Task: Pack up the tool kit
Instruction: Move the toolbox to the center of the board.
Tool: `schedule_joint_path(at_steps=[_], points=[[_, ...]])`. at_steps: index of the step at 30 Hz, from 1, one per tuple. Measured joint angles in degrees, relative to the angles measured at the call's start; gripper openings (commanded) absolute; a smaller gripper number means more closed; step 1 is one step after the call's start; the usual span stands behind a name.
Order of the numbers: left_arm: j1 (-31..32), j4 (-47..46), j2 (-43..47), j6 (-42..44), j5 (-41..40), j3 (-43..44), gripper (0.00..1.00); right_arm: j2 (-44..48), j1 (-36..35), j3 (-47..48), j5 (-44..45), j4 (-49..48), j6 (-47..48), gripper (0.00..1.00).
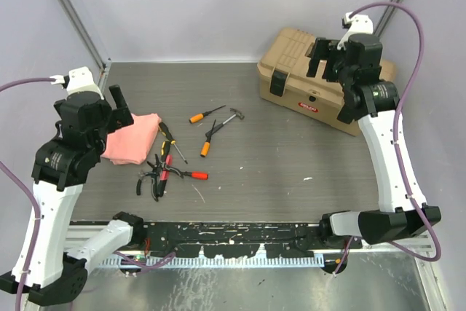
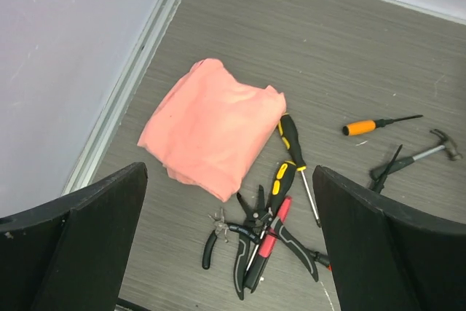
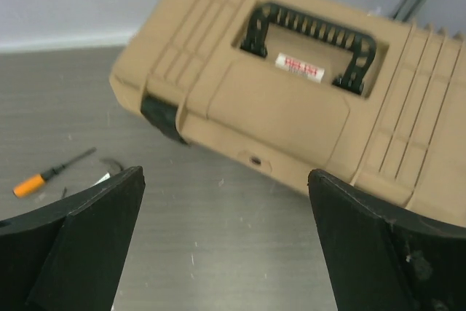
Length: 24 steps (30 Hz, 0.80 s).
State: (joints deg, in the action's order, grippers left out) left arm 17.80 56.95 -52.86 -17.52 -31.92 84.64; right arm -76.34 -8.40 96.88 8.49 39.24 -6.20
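You are holding your left claw (image 2: 229,178) wide open, gripping nothing, and it is hanging above the left side of the surface (image 1: 291,158), over the pink folded cloth (image 2: 211,132) and the heap of tools. Your right claw (image 3: 226,180) is likewise standing open and empty, hovering close by the tan case (image 1: 287,71). The case is sitting shut at the far right corner of the surface, with its black handle (image 3: 309,41) and red label (image 3: 300,68) facing up and 2 black latches (image 3: 162,114) showing on its front. The tools are lying loose in the middle-left, well apart from the case. The pliers (image 1: 153,178) are lying nearest the arms, with a red-handled screwdriver (image 1: 195,175) touching them. A yellow-and-black screwdriver (image 1: 170,138) is lying just beside the cloth. An orange-handled screwdriver (image 1: 196,117) is resting farther out, near the small hammer (image 1: 231,116), and a 2nd orange-handled tool (image 1: 206,148) is lying between these and the pliers.
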Motion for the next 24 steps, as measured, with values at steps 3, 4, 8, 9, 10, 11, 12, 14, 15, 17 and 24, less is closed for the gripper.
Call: schedule_joint_path(at_steps=[3,4,8,9,10,11,12,14,15,17,24], points=[[-1.7,-1.4,1.1,-0.1,0.5,-3.6,0.98,2.5,0.0,-5.5,-0.2,-0.2,0.0,1.0],[-2.4,-1.9,1.5,-0.1,0.8,-4.7,0.98,3.6,0.0,-7.6,-0.3,-0.1,0.0,1.0],[-4.5,-3.8,2.3,0.0,3.6,-8.1,0.98,6.7,0.0,-13.4,-0.6,0.1,-0.2,1.0],[-5.0,-4.3,2.6,0.0,5.2,-9.1,0.98,7.2,0.0,-14.4,-0.7,0.1,-0.2,1.0],[-5.4,-4.8,2.9,0.0,6.5,-10.0,0.98,7.9,0.0,-15.6,-0.9,0.1,-0.3,1.0],[-5.9,-5.7,3.4,-0.1,8.3,-11.4,0.98,8.5,0.0,-16.6,-1.1,0.3,-0.4,1.0],[-6.2,-6.3,3.8,-0.1,9.9,-12.8,0.98,8.8,0.0,-17.3,-1.2,0.3,-0.4,1.0],[-6.9,-7.5,4.5,-0.3,13.5,-15.4,0.98,9.7,0.0,-19.0,-1.7,0.3,-0.6,1.0],[-7.3,-8.0,4.6,-0.5,16.3,-16.7,0.98,10.1,0.0,-19.6,-2.0,0.4,-0.7,1.0],[-7.7,-8.7,3.7,-1.2,21.4,-17.8,0.98,10.5,0.0,-20.3,-2.5,0.4,-1.1,1.0],[-5.1,-17.7,-6.5,-7.3,42.3,-20.8,0.98,11.1,0.0,-21.6,-5.4,0.3,-2.5,1.0]])
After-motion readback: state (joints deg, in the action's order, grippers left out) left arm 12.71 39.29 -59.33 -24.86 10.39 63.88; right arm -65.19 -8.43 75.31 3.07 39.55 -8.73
